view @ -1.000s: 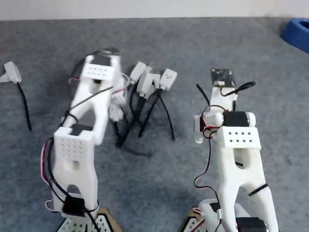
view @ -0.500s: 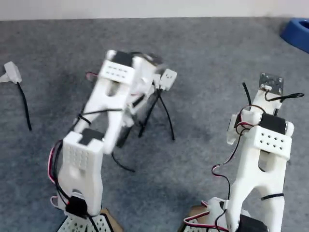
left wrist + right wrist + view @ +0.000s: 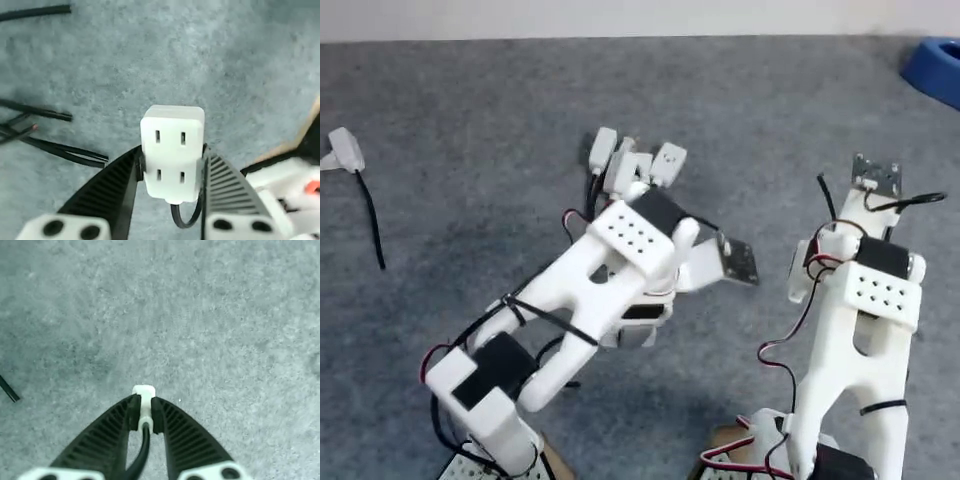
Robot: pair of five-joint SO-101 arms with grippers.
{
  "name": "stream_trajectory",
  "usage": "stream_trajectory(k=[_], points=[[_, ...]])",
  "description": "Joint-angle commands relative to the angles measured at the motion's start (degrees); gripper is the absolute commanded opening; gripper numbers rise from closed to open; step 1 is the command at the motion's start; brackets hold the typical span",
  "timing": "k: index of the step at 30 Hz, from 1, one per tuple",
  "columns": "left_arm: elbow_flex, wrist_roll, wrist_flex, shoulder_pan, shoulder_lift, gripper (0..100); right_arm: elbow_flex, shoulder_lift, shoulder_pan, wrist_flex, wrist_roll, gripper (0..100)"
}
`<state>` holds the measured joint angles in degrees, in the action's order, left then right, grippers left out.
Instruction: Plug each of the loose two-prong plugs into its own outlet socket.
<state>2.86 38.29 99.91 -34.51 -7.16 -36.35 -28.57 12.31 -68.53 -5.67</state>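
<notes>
- The outlet socket [image 3: 172,150] is white, with four dark slots.
- The left gripper's fingers [image 3: 112,185] are black and ribbed.
- The plug [image 3: 144,392] is white, on a black cord [image 3: 140,455].
- The right gripper's fingers [image 3: 112,432] are black and ribbed.
- The loose plugs [image 3: 638,165] are white, on black cords.
- The table cover [image 3: 770,100] is mottled grey.
- The left arm [image 3: 570,290] and right arm [image 3: 860,320] are white, with red and black wires.
- The bowl [image 3: 932,68] is blue.

Your right gripper [image 3: 143,402] has its two black ribbed fingers [image 3: 112,427] pressed against a small white plug [image 3: 143,391], whose tip pokes out past them. The plug's black cord [image 3: 141,452] runs back between the fingers. Below lies grey carpet [image 3: 225,315], and you can see a short black cable end [image 3: 8,388] at the frame's edge, well apart from the plug.
</notes>
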Motion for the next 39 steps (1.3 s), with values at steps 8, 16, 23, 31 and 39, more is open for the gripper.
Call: stream_trajectory(k=[8,16,23,31,39], points=[[-6.73,14.51,0.97,-0.57,3.21,0,-1.19,-0.66,0.31,2.42,-0.88,0.6],[-21.32,10.11,0.0,-4.44,-5.23,0,-0.84,-0.75,9.63,3.74,-0.79,0.6],[-29.14,0.53,-6.07,-7.43,-17.98,0,-1.71,-0.75,22.55,8.66,-0.97,0.6],[-33.54,-5.36,-8.53,-10.86,-28.35,0,-1.98,-0.13,24.57,10.33,-1.14,0.6],[-33.45,-8.44,-9.05,-10.86,-34.95,0,-3.38,-0.22,22.81,10.42,-2.55,0.6]])
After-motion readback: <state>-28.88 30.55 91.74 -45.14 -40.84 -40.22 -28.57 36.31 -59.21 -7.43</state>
